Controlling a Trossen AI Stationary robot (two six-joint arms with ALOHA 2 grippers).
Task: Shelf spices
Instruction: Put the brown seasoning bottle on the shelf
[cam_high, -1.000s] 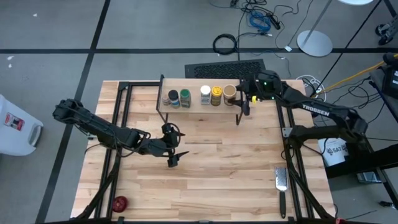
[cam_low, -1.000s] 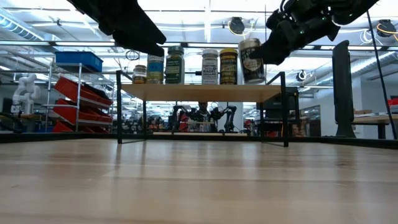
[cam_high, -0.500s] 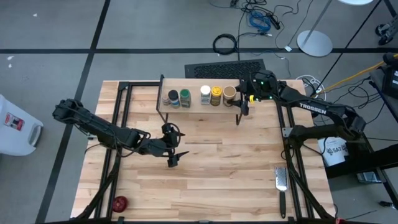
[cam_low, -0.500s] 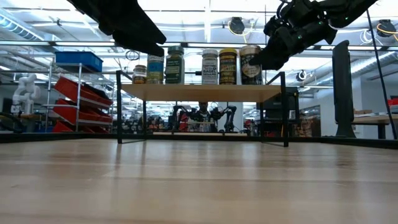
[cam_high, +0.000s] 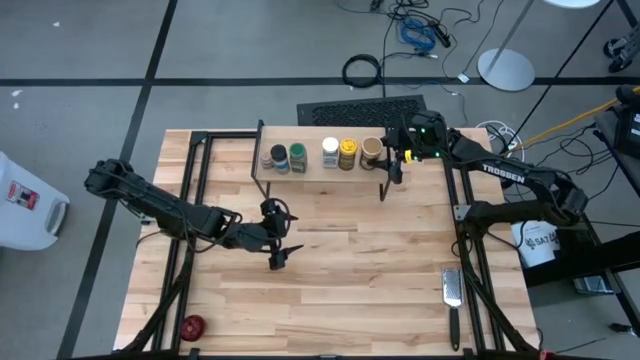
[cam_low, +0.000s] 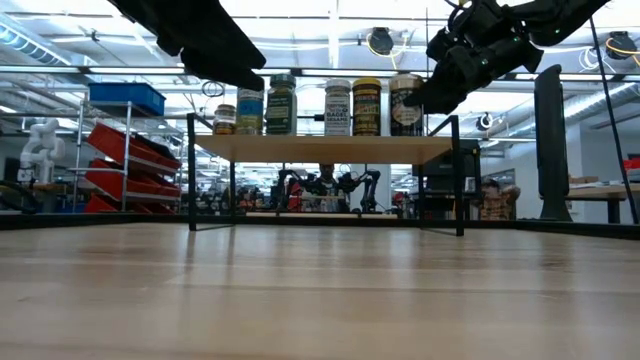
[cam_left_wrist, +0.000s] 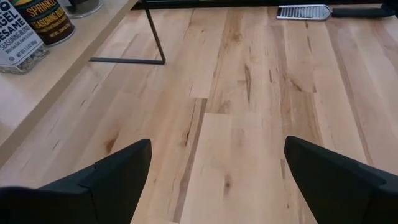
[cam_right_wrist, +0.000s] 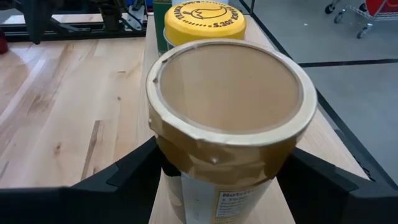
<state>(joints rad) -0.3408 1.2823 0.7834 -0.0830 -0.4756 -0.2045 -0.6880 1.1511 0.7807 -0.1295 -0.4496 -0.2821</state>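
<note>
Spices were nearly all shelved: the right gripper stood with its two dark fingers either side of the tan-lidded cylindrical jar, apparently touching it; I judged it still clasped, not yet let go. That jar stood upright at the end of the light wood plank shelf on thin black legs, just beside the yellow-capped jar. Beyond it stood the white-capped, green-lidded and dark-lidded jars. The left gripper hung spread and empty over the wooden table. What seemed left was release and withdrawal.
</note>
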